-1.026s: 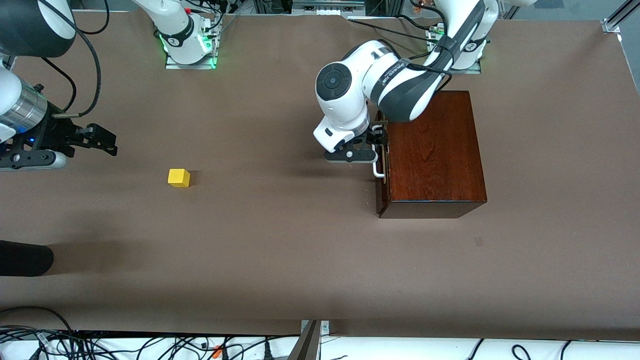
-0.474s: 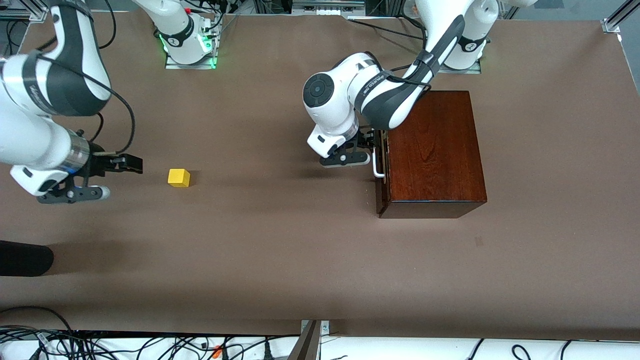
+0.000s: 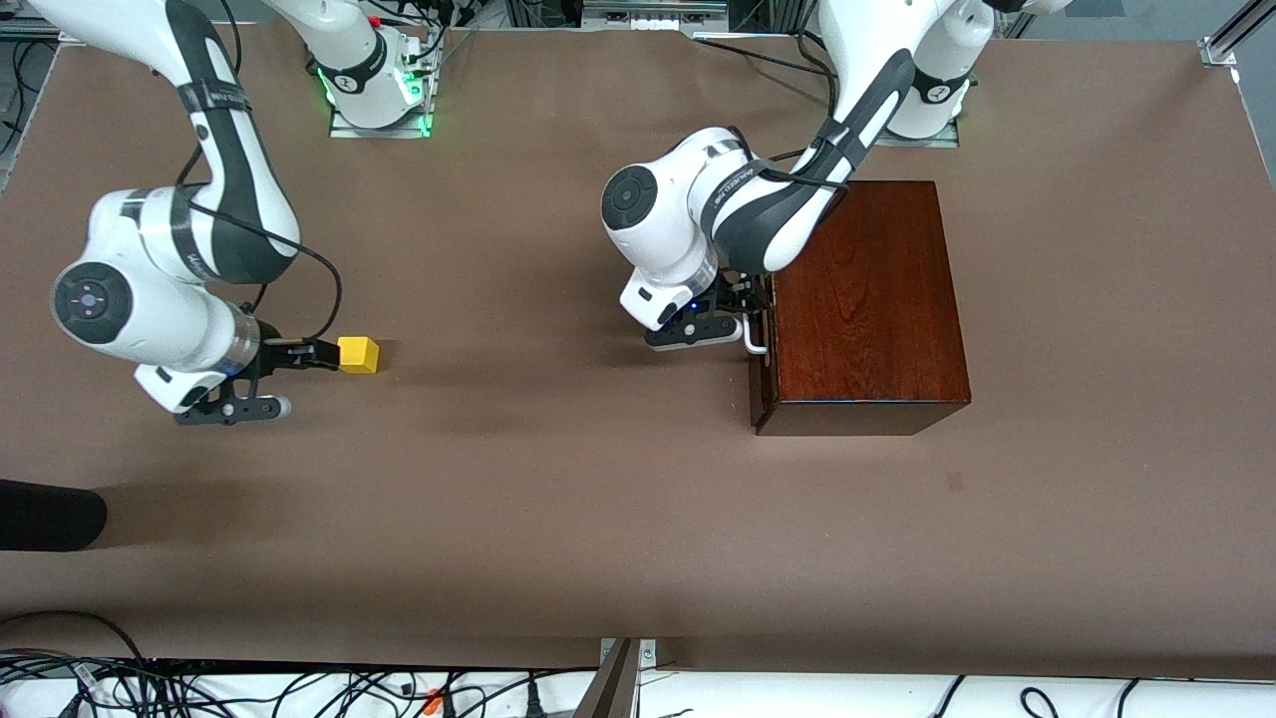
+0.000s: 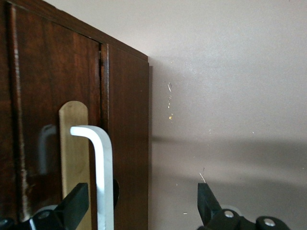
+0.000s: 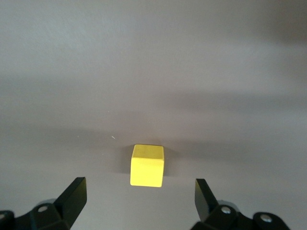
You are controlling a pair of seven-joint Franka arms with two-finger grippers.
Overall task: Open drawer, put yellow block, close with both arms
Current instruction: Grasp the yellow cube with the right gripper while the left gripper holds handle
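Both pairs of jaws stand wide open and hold nothing. The right gripper (image 3: 324, 354) has swung in over the last second from the left edge of the front frame and now hangs above and just short of the yellow block (image 3: 358, 354), which lies on the counter (image 3: 558, 519) at centre-left of that frame, unmoved. In the right wrist view the yellow block (image 5: 147, 165) lies ahead of the right gripper (image 5: 139, 194), lined up with the gap but not yet between the fingertips (image 5: 76, 191); I judge a further descent is needed before closing.

The left gripper (image 3: 746, 324) has meanwhile dropped along the drawer (image 3: 764, 339) front, at centre-right of the front frame, and settled at the white handle (image 3: 755, 337). The left wrist view shows the handle (image 4: 101, 177) inside the open left gripper (image 4: 144, 199), close to one fingertip (image 4: 76, 203), with the drawer (image 4: 48, 120) front flush in the wooden box (image 3: 862, 299), so it is still shut. Both arms appear poised to grasp; nothing of the task is done yet.

Right arm: it reaches down from its base at upper left, elbow bent, wrist well above the counter and pointing almost straight down. Left arm: folded from its base at upper right, forearm across the box's corner, wrist turned toward the drawer front.
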